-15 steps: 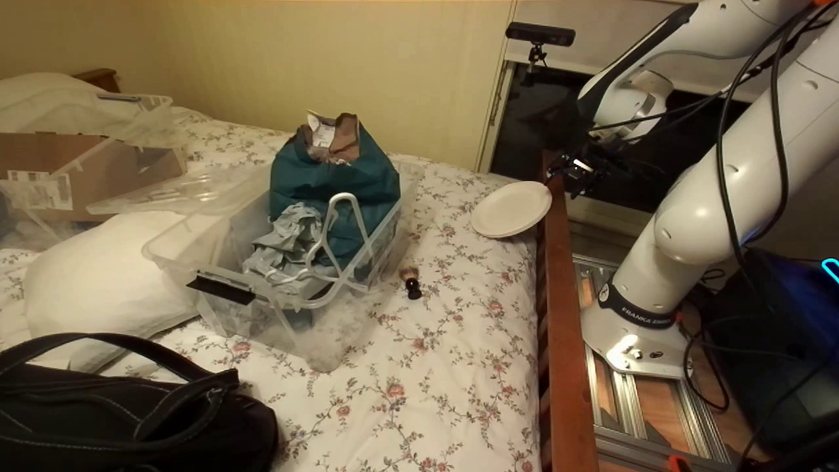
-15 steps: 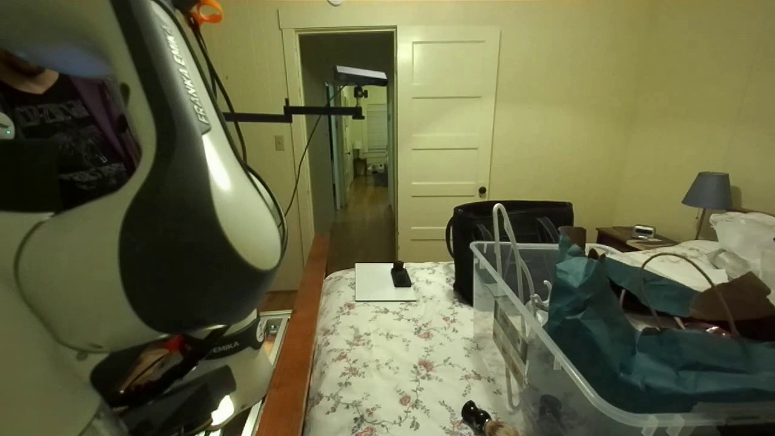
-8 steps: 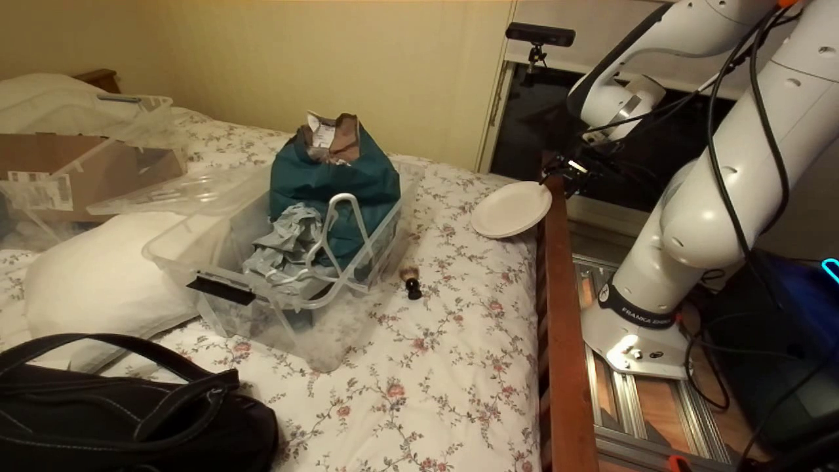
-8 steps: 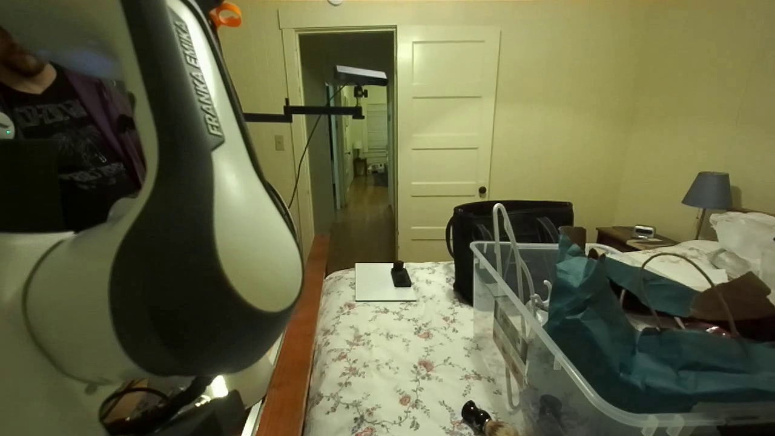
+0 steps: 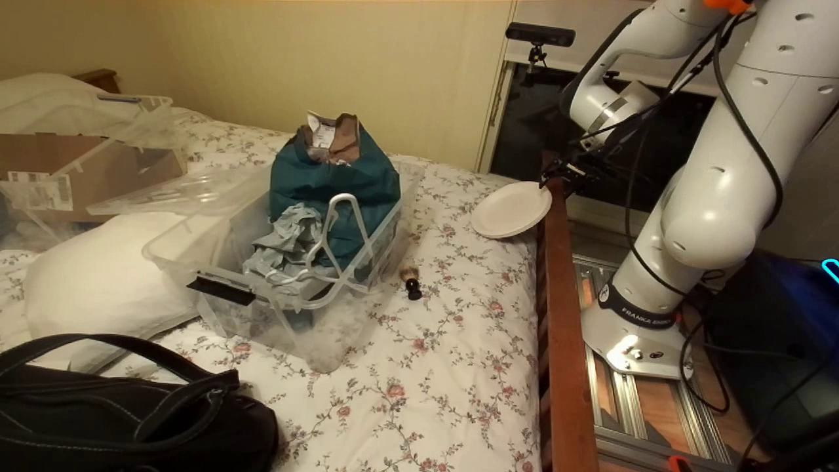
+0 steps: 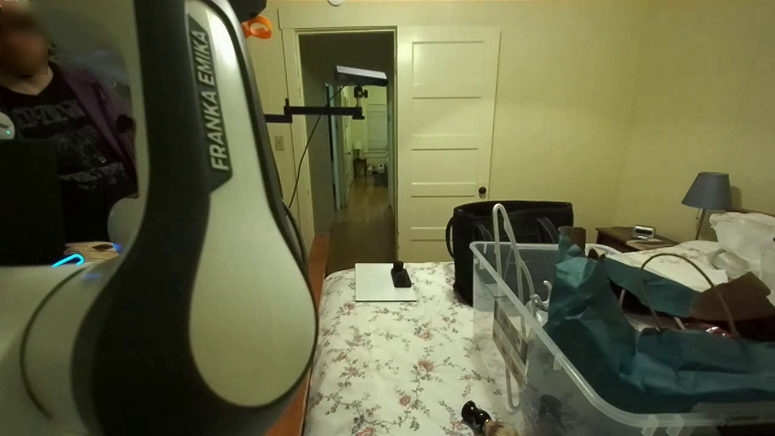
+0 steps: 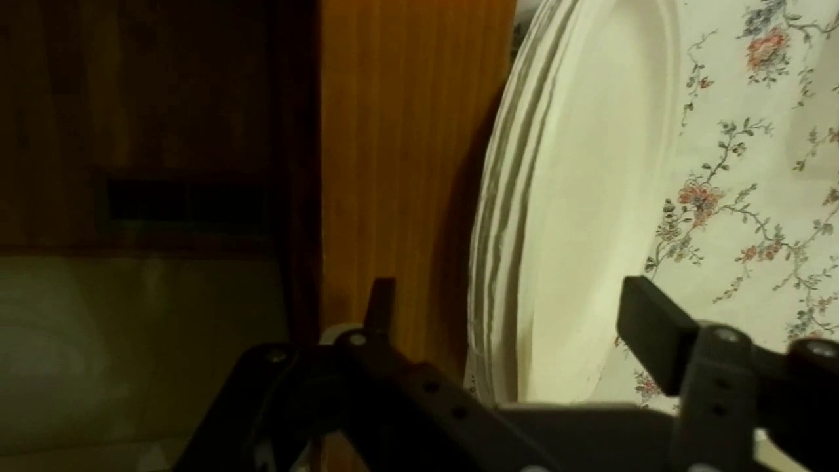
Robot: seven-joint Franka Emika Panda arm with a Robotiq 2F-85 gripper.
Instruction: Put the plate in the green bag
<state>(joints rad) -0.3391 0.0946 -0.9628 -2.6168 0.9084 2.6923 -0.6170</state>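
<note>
Presently plate lies ungrasped, right of centre; gripper jaws wide apart. Grasp and transfer to green bag, left of centre, remain.

1 panelled door stands open before a pale yellow wall.

Paper, by look: the plate is appearing matt and smooth; the green bag is reading as papery, matt, creased in places. Plastic: the clear box is showing a slight sheen; the arm, plastic-looking, is gleaming smoothly. Wood: the rail is showing straight grain. Metal: the frame is shining. Cloth: the black bag is looking matt. From where I am standing, the brush handle is glinting; the fingers are looking matt, material unclear.
</note>
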